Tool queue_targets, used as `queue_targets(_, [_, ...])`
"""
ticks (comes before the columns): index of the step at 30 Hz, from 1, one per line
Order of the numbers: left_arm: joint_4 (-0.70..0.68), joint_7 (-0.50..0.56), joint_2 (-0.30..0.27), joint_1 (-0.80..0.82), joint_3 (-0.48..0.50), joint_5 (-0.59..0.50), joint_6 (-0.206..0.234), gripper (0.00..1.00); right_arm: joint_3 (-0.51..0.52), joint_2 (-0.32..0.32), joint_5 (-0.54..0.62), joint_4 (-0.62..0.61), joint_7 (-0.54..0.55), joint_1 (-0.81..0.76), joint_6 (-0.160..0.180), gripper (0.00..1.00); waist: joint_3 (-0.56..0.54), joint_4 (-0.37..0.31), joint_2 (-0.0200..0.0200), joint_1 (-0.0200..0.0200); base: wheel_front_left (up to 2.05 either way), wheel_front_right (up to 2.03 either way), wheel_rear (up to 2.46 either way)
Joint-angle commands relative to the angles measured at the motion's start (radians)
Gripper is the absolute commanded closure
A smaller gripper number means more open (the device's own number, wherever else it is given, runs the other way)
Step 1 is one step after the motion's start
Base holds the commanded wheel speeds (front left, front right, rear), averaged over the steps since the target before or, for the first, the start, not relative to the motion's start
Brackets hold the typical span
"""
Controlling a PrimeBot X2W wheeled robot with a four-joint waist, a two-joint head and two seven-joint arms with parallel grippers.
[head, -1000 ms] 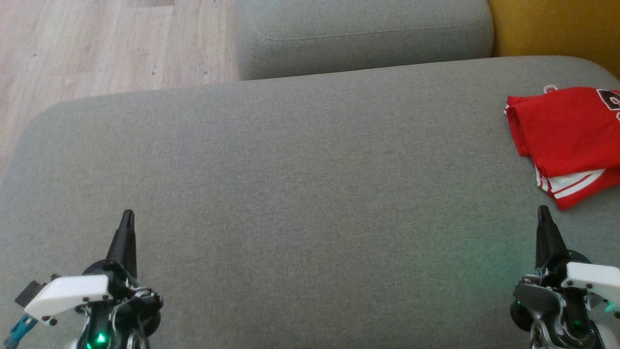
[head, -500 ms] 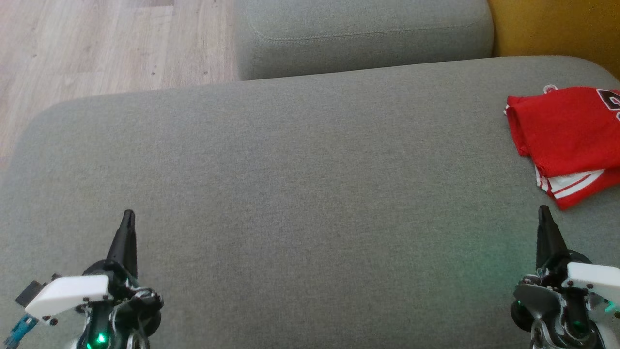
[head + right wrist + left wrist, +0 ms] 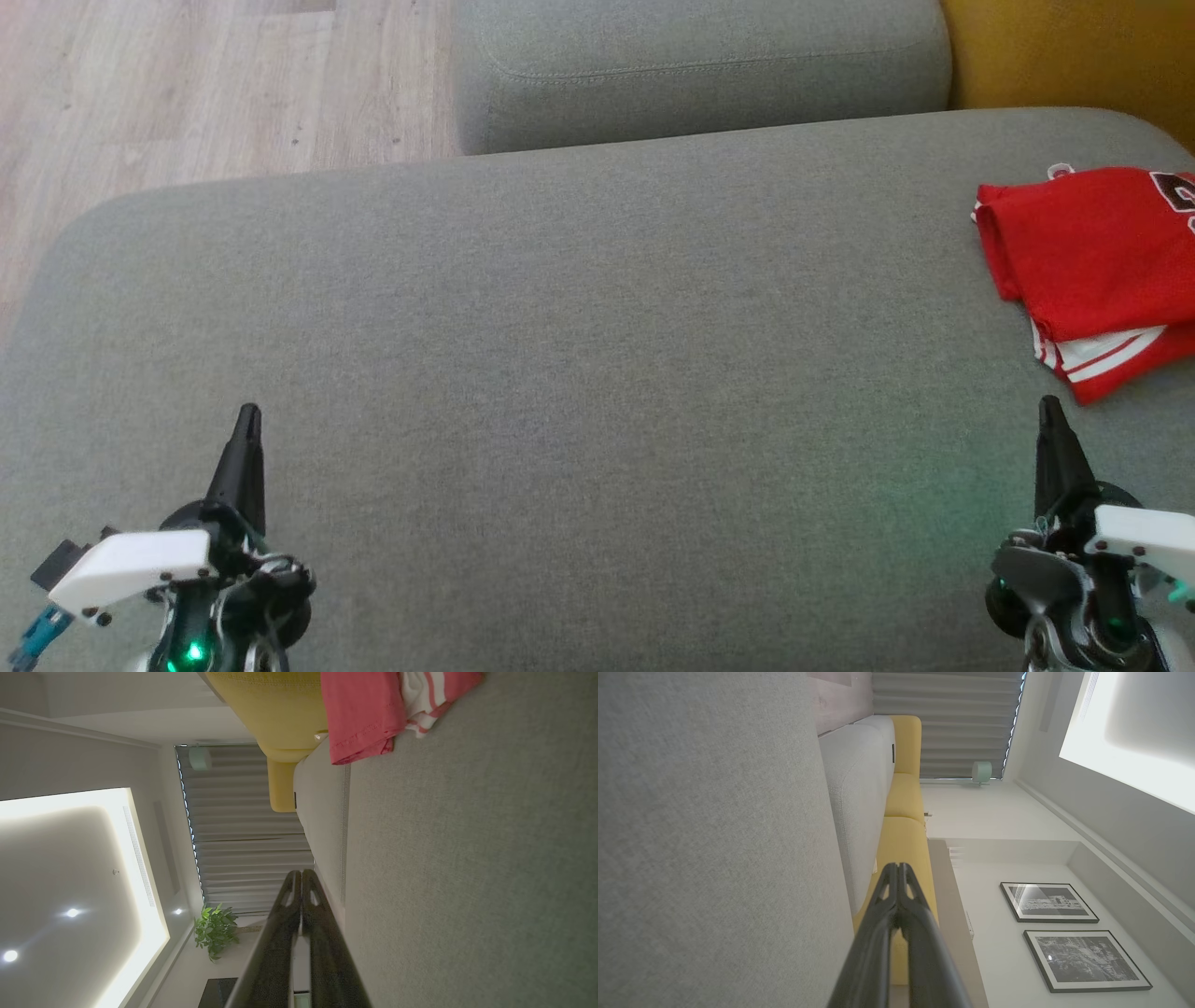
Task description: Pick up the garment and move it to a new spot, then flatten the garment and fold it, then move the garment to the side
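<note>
The left gripper (image 3: pixel 246 417) and right gripper (image 3: pixel 1048 411) are both pinched closed, empty, low over the grey fabric sofa cushion (image 3: pixel 597 355). The folded red-and-white jersey garment (image 3: pixel 1088 247) lies at its right edge, near the right gripper; seemingly placed, so pull back without brushing it

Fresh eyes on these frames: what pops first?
The red garment, folded over, at the far right of the grey cushion. Then the left hand and right hand, both shut and empty, low in the head view's corners, clear of the cloth.
</note>
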State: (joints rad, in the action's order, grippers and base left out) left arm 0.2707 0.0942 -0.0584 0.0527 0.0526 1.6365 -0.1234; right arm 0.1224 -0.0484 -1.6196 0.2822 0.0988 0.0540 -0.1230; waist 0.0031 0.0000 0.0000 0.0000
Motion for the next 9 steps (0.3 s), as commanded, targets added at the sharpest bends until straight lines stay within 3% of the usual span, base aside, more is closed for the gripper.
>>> queue_targets(1, [-0.026, 0.002, -0.007, 0.053, 0.04, -0.011, -0.007, 1.0, -0.019, -0.01, 0.002, -0.038, 0.006, 0.053, -0.008, 1.0, 0.0, 0.0, 0.0, 0.0, 0.0, 0.0, 0.0])
queue_targets(9, [-0.026, 0.004, -0.005, 0.054, 0.043, -0.012, -0.007, 1.0, -0.018, -0.009, 0.003, -0.038, 0.007, 0.053, -0.008, 1.0, 0.0, 0.0, 0.0, 0.0, 0.0, 0.0, 0.0])
